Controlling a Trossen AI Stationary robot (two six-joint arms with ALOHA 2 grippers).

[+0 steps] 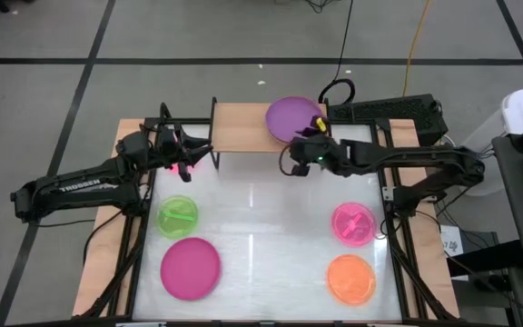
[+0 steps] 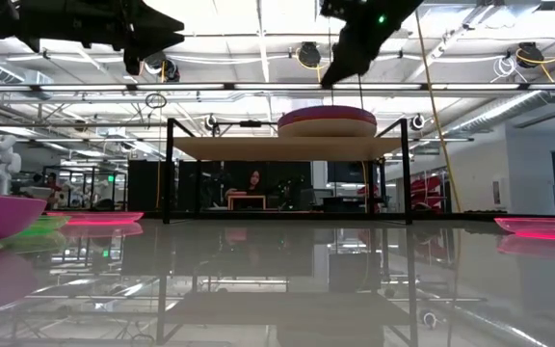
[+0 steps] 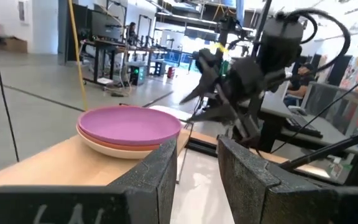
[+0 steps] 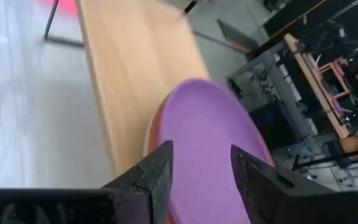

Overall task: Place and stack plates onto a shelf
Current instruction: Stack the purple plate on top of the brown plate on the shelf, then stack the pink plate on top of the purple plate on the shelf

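A purple plate (image 1: 289, 118) lies on top of a red-orange plate and a beige plate (image 3: 120, 146), and the stack rests on the right part of the light-wood shelf (image 1: 243, 127). My right gripper (image 1: 309, 136) hovers open just above the stack's near rim. In the right wrist view its fingers (image 4: 201, 180) frame the purple plate (image 4: 210, 143) without touching it, and in the low view it (image 2: 340, 67) stands clear above the stack (image 2: 327, 122). My left gripper (image 1: 198, 154) is open and empty at the shelf's near left corner, pointing along the shelf (image 3: 61, 162) toward the stack.
On the white tabletop lie a green plate (image 1: 178, 216), a magenta plate (image 1: 190, 267), a pink plate (image 1: 353, 223) and an orange plate (image 1: 350, 278). Something red (image 1: 187, 167) shows under my left gripper, mostly hidden. The shelf's left half is bare wood.
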